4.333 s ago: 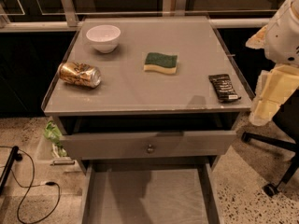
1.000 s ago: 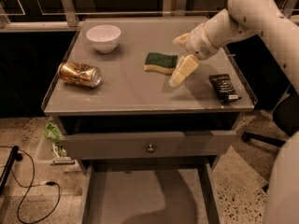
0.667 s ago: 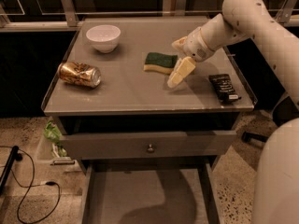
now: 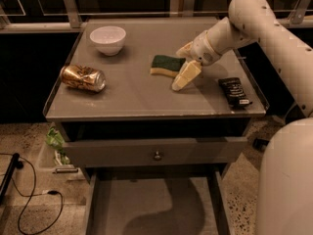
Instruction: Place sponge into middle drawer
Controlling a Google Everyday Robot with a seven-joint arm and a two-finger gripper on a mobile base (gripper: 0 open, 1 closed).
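Wht bowl point(image 4: 107, 39) back L, crushed can point(image 4: 83, 78) on side L, blk wrapper point(image 4: 234, 92) R edge.

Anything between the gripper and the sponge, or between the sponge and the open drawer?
Nothing visible. The open gripper sits at the sponge's right end; the middle drawer is pulled out below the tabletop.

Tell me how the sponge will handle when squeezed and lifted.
The sponge shows a foam layer, so it probably compresses and weighs little. It lies flat, so it's unlikely to roll. The hand, open beside it, may nudge it along the smooth tabletop.
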